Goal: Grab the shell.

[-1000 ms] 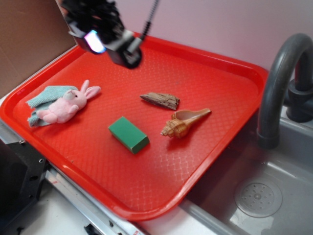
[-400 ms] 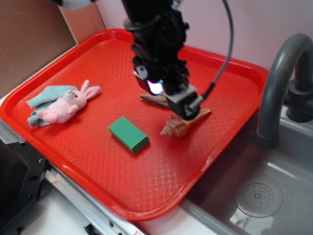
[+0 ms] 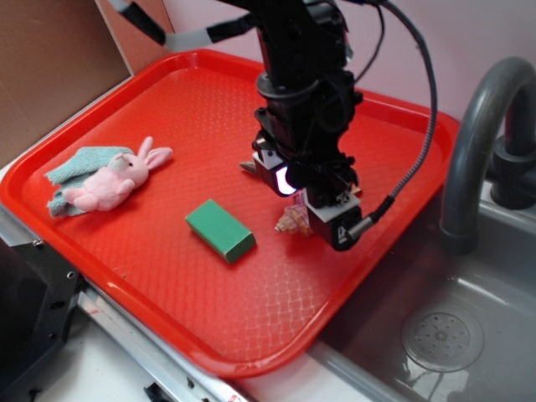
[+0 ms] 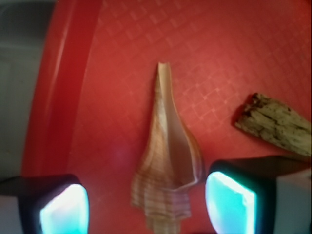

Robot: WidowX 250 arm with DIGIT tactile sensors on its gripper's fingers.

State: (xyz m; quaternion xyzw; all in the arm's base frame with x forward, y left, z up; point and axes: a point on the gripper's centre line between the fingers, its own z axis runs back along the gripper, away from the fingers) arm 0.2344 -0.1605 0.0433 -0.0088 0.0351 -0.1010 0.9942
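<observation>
The arm has swung down from the tray's far left corner and now hangs low over the shell [image 4: 165,170]. Leftmost on the red tray [image 3: 126,251] lies a pink bunny [image 3: 113,180] on a teal cloth [image 3: 75,163], then a green block [image 3: 220,229]. The shell lies flat on the tray, towards its right side, between the claw [image 4: 146,202] fingers [image 4: 231,204], which stand apart either side of its ridged end, not touching. A wood piece [image 4: 275,122] lies just beside it, and the grey sink [image 3: 469,335] is furthest right.
</observation>
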